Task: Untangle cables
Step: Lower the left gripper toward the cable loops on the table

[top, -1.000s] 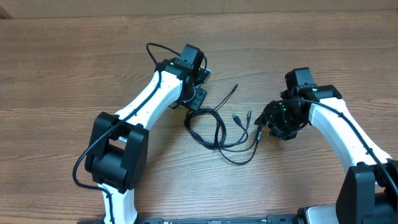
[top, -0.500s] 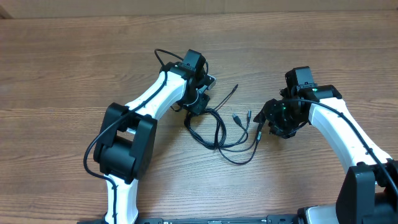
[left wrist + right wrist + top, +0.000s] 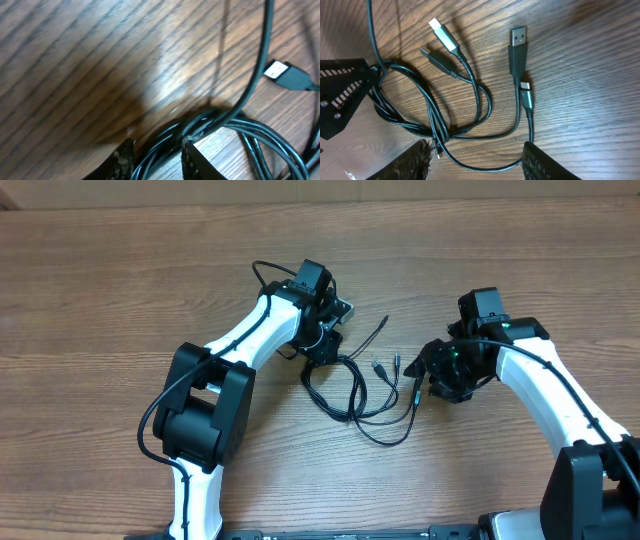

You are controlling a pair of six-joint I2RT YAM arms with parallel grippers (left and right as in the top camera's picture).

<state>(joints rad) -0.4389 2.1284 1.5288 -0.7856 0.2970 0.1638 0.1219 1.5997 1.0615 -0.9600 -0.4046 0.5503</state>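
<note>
The cables [image 3: 350, 385] are thin black cords in tangled loops on the wooden table between my two arms. Their plugs [image 3: 385, 367] lie near the middle. My left gripper [image 3: 325, 345] sits at the left end of the tangle. In the left wrist view its fingers [image 3: 192, 160] are closed narrowly on several strands of the bundle [image 3: 165, 142], and a plug [image 3: 287, 75] lies to the right. My right gripper [image 3: 420, 383] is open and empty at the right end. In the right wrist view [image 3: 475, 160] a low cable loop [image 3: 485, 167] runs between its fingers.
The right wrist view shows a silver-tipped plug [image 3: 442, 30], a USB-A plug [image 3: 518, 37] and a small plug [image 3: 526, 95] below it. The left gripper's black body [image 3: 340, 95] shows at that view's left edge. One cable end [image 3: 375, 328] stretches up and right.
My left arm has swung right and slightly down, bringing its gripper onto the left end of the cable bundle. The right arm and the loops have barely moved.
</note>
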